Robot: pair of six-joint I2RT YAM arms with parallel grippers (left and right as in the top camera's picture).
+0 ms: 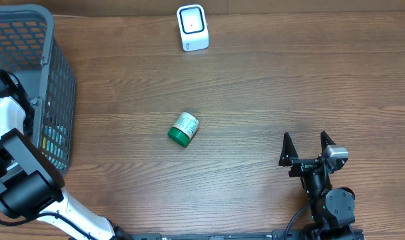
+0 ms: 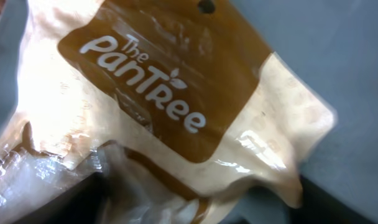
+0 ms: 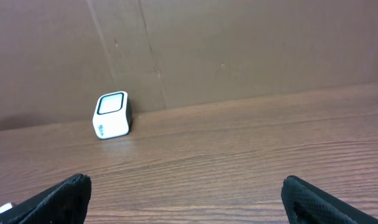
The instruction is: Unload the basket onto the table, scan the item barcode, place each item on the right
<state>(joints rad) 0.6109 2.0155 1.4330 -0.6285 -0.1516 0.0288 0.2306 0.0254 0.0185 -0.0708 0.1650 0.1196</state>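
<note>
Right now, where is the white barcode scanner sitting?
In the overhead view the white scanner stands at the far edge of the table, near the middle, straight beyond the green-capped jar and well right of the grey basket.

Wood-grain table (image 1: 256,87), brown, grain running left to right. Behind its far edge stands a plain brown backdrop panel (image 3: 251,43) with visible seams. Lighting even.
</note>
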